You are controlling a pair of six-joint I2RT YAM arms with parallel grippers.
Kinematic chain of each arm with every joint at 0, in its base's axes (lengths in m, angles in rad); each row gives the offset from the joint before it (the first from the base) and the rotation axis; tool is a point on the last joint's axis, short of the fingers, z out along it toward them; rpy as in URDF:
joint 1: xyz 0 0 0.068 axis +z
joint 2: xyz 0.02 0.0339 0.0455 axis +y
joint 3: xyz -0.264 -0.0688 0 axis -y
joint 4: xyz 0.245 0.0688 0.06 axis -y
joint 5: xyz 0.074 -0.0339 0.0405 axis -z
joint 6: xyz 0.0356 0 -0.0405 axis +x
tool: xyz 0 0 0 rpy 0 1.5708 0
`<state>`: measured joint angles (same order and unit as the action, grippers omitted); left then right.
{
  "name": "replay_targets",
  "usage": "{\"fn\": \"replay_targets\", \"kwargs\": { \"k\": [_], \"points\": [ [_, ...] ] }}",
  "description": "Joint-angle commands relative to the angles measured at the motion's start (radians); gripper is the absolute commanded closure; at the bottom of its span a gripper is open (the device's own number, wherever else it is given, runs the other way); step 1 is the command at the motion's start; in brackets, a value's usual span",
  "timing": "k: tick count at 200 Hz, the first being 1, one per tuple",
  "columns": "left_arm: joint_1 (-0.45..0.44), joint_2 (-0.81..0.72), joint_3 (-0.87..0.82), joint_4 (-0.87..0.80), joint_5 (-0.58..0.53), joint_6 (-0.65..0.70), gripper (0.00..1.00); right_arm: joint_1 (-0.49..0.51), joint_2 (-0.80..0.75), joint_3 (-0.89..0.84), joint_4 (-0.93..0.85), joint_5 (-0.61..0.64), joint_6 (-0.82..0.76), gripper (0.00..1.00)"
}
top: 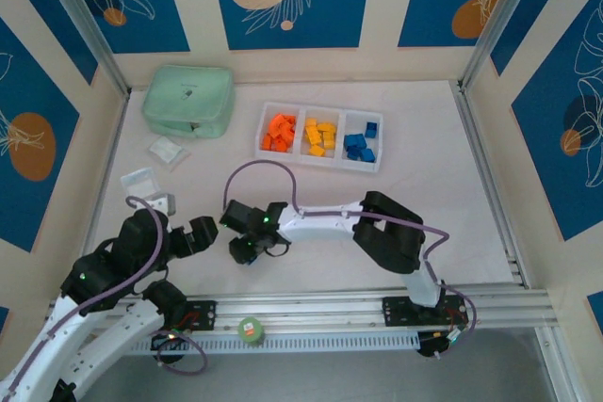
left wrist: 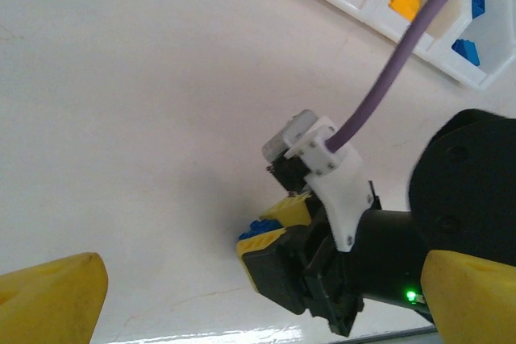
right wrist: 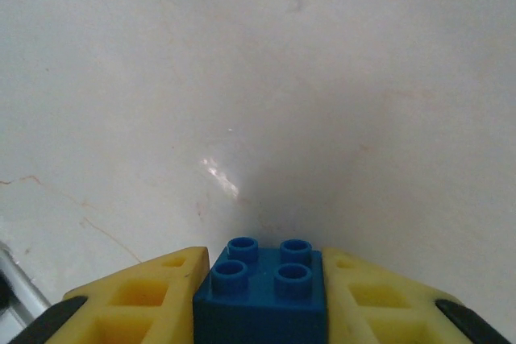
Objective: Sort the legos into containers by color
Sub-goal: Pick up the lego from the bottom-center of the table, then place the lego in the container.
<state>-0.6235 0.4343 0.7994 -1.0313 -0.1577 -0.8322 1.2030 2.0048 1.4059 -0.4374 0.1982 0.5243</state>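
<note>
A small blue lego (right wrist: 262, 292), square with four round studs, is pinched between the right hand's (top: 247, 248) yellow fingers (right wrist: 137, 300) over the near part of the white table (right wrist: 242, 78); the left hand (top: 200, 233) gapes wide, empty.

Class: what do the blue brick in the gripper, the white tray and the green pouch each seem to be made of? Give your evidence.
Blue brick: hard moulded plastic, smooth and slightly glossy, with crisp round studs.
White tray: probably rigid plastic, with thin, even, smooth walls.
Green pouch: looks like soft fabric, with rounded corners and a puffy shape.
</note>
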Motion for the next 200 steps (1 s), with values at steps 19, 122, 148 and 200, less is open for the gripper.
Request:
{"fn": "replay_targets", "kwargs": {
  "k": [19, 122, 148, 200],
  "points": [
    [0.008, 0.054, 0.006, 0.094, 0.046, 0.019, 0.01, -0.091, -0.204, -0.061, -0.023, -0.001, 0.030, 0.69],
    [0.010, 0.330, -0.039, 0.491, 0.157, 0.059, 0.01, -0.706, -0.358, -0.059, -0.073, 0.140, -0.060, 0.68],
    [0.013, 0.398, -0.034, 0.564, 0.176, 0.059, 0.01, -0.827, -0.269, 0.001, -0.046, 0.153, -0.083, 0.68],
    [0.021, 0.450, -0.045, 0.624, 0.187, 0.052, 0.01, -0.929, -0.068, 0.159, -0.016, 0.137, -0.129, 0.66]
  ]
}}
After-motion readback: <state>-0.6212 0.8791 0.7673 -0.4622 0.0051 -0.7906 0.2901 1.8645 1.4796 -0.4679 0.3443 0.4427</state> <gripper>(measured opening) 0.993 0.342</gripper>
